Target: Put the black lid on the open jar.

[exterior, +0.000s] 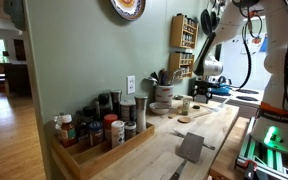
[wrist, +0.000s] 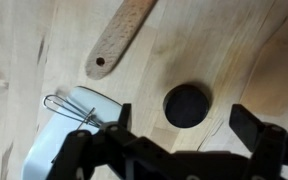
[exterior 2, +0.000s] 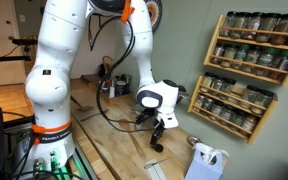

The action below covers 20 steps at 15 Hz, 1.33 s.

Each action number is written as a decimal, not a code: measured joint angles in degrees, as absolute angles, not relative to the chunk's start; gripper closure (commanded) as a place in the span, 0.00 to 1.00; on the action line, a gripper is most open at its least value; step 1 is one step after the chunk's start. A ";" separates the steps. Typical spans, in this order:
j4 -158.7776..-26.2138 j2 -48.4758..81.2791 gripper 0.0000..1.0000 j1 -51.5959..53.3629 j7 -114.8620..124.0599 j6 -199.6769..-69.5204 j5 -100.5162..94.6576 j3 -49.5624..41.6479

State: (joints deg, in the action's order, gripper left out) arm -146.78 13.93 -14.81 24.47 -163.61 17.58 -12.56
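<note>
Gripper [wrist: 185, 126] is hovering wide open, empty, over black lid [wrist: 187, 104] | lid is lying flat on desk [wrist: 254, 50] | risk: thin lid slipping free during closing.

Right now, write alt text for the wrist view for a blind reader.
A round black lid lies on a wooden counter between the two dark fingers of the open tool, which enter from the bottom. A wooden handle lies upper left; a wire whisk on a white object sits lower left.
</note>
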 measured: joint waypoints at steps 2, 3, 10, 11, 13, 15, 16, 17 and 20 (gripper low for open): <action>-145.98 15.28 0.00 -14.63 24.47 -164.21 17.58 -12.60; -145.49 15.97 0.00 -14.51 24.47 -164.43 17.58 -12.60; -141.89 20.80 0.00 -14.41 24.42 -164.95 17.60 -12.80; -141.50 21.37 0.00 -14.42 24.40 -164.95 17.60 -12.80; -140.88 22.37 0.11 -14.40 24.36 -164.95 17.60 -12.80; -140.46 23.15 0.35 -14.40 24.35 -164.95 17.60 -12.80; -140.25 23.48 0.42 -14.40 24.35 -164.95 17.60 -12.80; -140.06 23.78 0.50 -14.40 24.35 -164.95 17.60 -12.81; -139.61 24.20 0.69 -14.21 24.35 -164.96 17.59 -12.93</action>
